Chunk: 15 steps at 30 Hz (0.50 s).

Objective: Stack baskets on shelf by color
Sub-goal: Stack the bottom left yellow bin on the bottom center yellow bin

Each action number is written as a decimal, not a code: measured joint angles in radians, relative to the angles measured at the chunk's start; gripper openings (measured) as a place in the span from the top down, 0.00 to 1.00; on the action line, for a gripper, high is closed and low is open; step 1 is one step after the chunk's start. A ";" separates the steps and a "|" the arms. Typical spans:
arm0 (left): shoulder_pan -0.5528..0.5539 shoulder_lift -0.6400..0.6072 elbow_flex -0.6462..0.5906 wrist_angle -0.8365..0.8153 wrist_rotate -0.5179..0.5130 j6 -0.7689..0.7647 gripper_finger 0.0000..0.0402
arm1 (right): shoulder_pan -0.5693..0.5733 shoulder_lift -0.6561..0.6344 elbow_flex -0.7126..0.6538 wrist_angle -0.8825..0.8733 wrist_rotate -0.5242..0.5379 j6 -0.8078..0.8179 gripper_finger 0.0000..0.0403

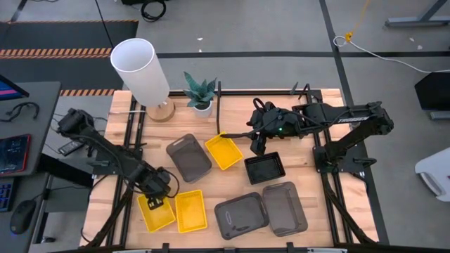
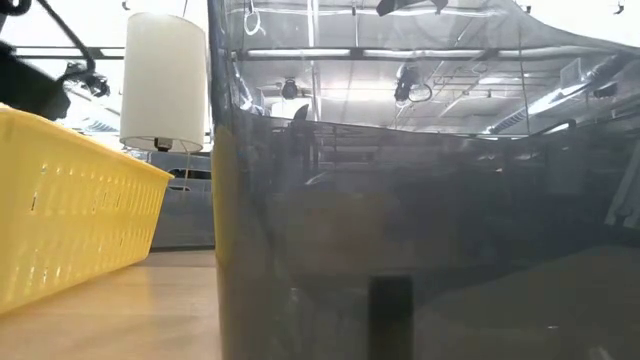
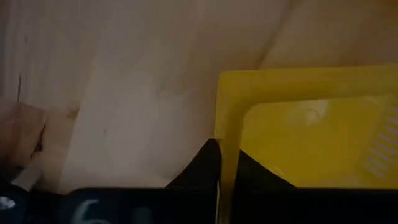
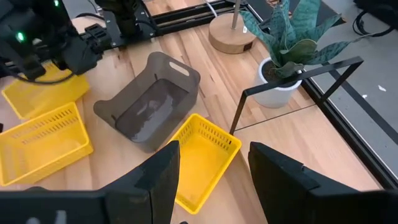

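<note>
Gripper [image 1: 156,202] of our left arm is clamped on the rim of a bright yellow rectangular plastic basket [image 1: 156,213] at the tabletop's [image 1: 309,179] near left, while our right gripper [image 1: 257,148] hangs open above the table, so we judge the next move is lifting the yellow one onto another yellow.

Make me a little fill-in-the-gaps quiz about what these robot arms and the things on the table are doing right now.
The left gripper has its jaws closed on the rim of a ___ perforated plastic basket. The right gripper hangs over the table with its jaws ___. The small green potted plant stands beside a tall ___ cylindrical lamp.
Missing words: yellow; open; white.
</note>
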 joint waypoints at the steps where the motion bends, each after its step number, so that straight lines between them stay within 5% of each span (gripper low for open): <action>1: 0.001 -0.032 0.000 -0.003 0.009 0.002 0.98 | 0.000 0.000 0.000 0.000 0.000 0.000 0.51; 8: 0.000 -0.193 0.073 -0.008 0.083 0.004 0.99 | 0.000 0.000 0.000 0.000 0.000 0.000 0.51; 15: 0.014 -0.137 0.234 -0.005 -0.085 0.023 0.99 | 0.000 0.000 0.000 0.014 0.000 -0.001 0.51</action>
